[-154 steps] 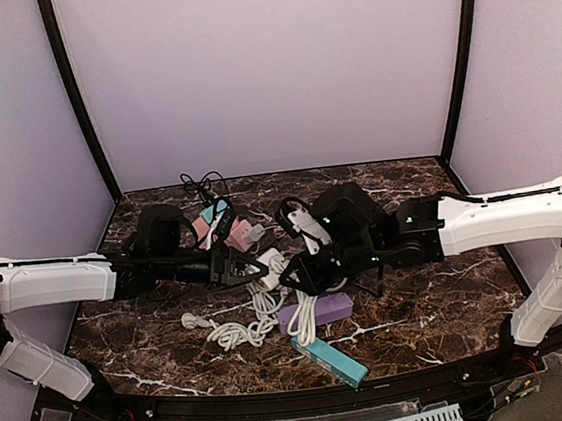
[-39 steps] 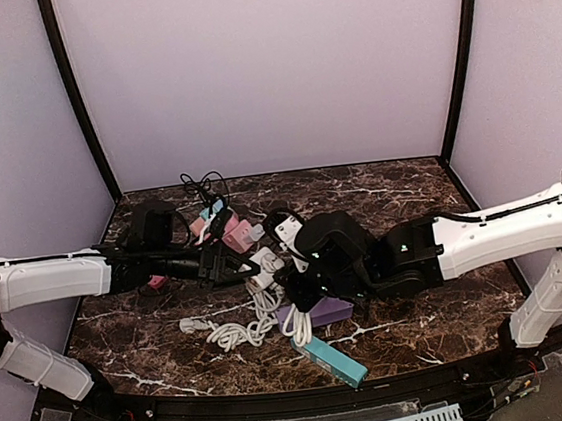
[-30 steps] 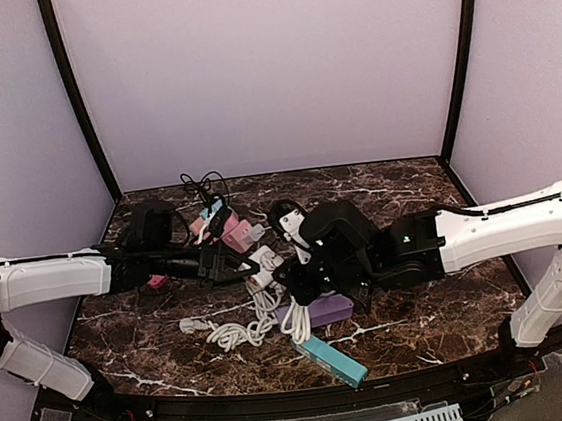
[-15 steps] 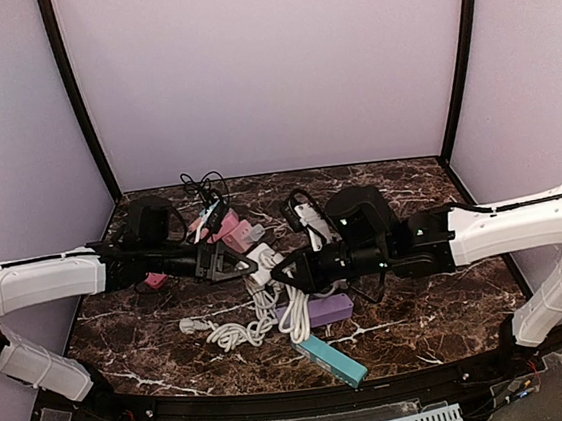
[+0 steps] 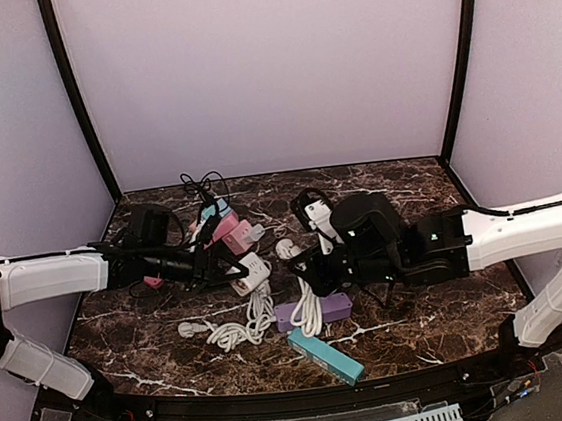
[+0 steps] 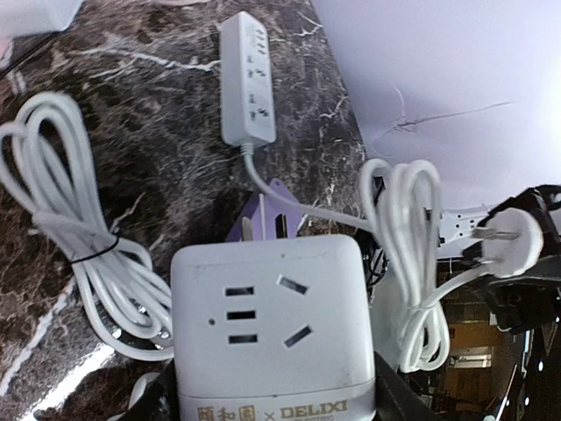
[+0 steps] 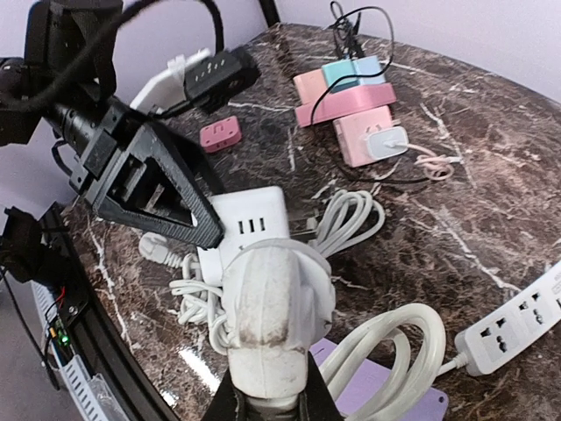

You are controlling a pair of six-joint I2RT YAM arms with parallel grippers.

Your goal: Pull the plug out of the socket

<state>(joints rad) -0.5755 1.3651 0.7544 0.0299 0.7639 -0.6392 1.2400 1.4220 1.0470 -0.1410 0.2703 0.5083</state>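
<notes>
Both gripping: L hand [image 5: 231,272] on white socket [image 6: 272,324], R hand [image 5: 303,259] on plug [image 7: 272,298], separated.

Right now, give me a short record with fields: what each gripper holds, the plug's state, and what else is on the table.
left gripper: shut on the socket
right gripper: shut on the plug
plug state: out of the socket, prongs bare
cord: white, looped, trailing from the plug
also on table: power strip, purple block, teal strip, pink adapters
</notes>
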